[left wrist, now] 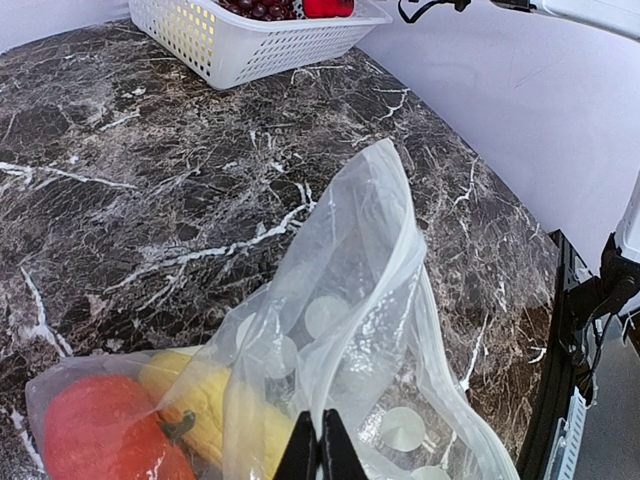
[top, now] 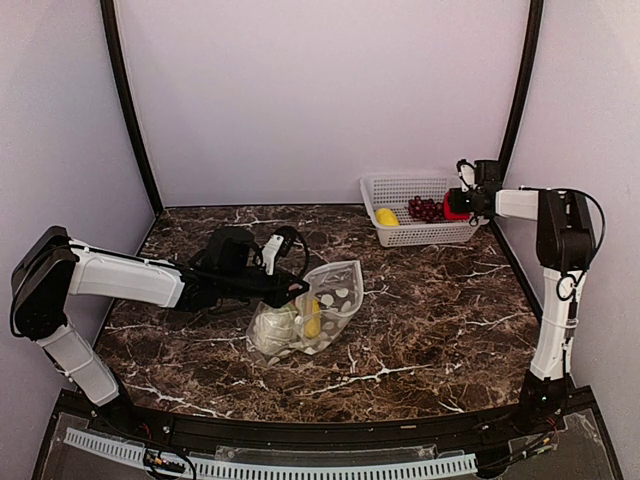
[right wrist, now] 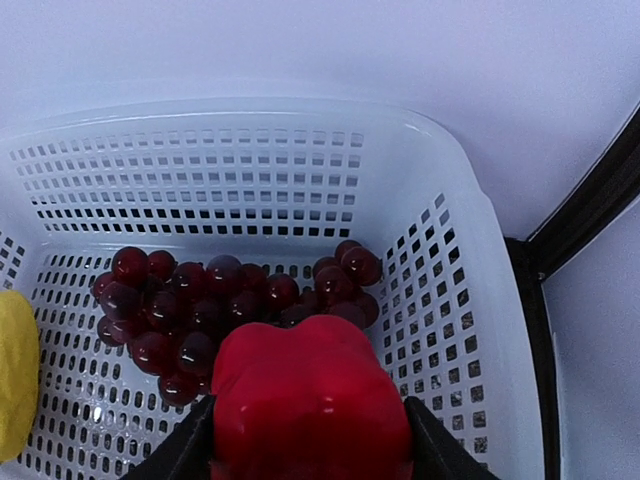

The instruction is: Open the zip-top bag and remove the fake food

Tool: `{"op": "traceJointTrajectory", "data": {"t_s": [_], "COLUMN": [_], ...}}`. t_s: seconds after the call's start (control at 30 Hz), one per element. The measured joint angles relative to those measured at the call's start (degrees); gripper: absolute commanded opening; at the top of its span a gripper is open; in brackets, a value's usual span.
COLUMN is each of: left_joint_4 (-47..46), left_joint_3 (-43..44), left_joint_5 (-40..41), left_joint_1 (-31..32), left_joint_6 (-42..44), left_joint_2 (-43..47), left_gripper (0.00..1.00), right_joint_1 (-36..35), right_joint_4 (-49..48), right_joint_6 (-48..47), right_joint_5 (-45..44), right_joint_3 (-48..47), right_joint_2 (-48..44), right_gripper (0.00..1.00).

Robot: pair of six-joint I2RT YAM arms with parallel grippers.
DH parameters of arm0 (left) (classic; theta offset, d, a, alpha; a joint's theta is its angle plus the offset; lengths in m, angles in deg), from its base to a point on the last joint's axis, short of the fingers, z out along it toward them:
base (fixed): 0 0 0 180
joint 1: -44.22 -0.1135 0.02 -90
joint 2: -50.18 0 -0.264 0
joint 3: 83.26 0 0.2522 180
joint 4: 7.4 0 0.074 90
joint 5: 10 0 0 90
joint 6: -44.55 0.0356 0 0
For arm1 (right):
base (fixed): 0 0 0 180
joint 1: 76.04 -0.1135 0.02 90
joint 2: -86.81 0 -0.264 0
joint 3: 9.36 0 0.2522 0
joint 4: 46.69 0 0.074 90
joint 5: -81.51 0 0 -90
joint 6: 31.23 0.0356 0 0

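1. Clear dotted film: the zip-top bag (left wrist: 350, 300) lies on the marble worktop (top: 420, 320), left of centre, with one edge lifted.
2. Left tool (left wrist: 320, 455): tips pressed together, pinching the bag's film.
3. Right tool (right wrist: 310, 445): partway open, fingers clamped on both sides of a red piece (right wrist: 310, 390), held over the white basket (right wrist: 450, 300) at the far right.
4. The basket holds dark grapes (right wrist: 200, 300) and a yellow lump (right wrist: 15, 370), which is cut off by the frame edge.
5. Seen through the film: an orange-red piece (left wrist: 100, 430) and a yellow piece (left wrist: 215, 400), their outlines blurred by the plastic. Only the left tool's tips show in its wrist view.
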Motion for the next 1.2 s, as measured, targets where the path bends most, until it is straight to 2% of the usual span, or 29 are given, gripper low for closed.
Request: {"op": "traceJointTrajectory", "data": {"t_s": [0.2, 0.6, 0.73, 0.97, 1.13, 1.2], "left_joint_4": [0.2, 0.5, 0.7, 1.7, 2.1, 2.2], "left_joint_3": [0.0, 0.0, 0.0, 0.1, 0.4, 0.9], "left_joint_5": [0.0, 0.0, 0.0, -0.3, -0.6, -0.7], "left_joint_1": [0.0, 0.0, 0.0, 0.0, 0.0, 0.0], "left_joint_6": [0.0, 0.0, 0.0, 0.0, 0.1, 0.1], "left_joint_2": [0.0, 0.4, 0.9, 1.2, 1.2, 1.2], "left_gripper": [0.01, 0.01, 0.01, 0.01, 0.01, 0.01], "right_joint_1": [0.0, -2.1, -7.1, -20.3, -30.1, -33.1], "right_joint_4": [1.0, 0.1, -1.6, -5.4, -8.9, -10.4], "right_joint_6": [0.9, 1.7, 1.6, 1.1, 1.7, 2.5], "right_joint_5": [0.6, 6.0, 8.5, 14.0, 15.6, 15.9], "right_joint_3": [2.1, 7.2, 13.3, 30.7, 39.6, 41.2], "right_joint_2": [-1.7, -16.7, -22.6, -34.4, -41.5, -42.0], "right_gripper": [0.72, 0.71, 0.69, 0.66, 0.6, 0.55]}}
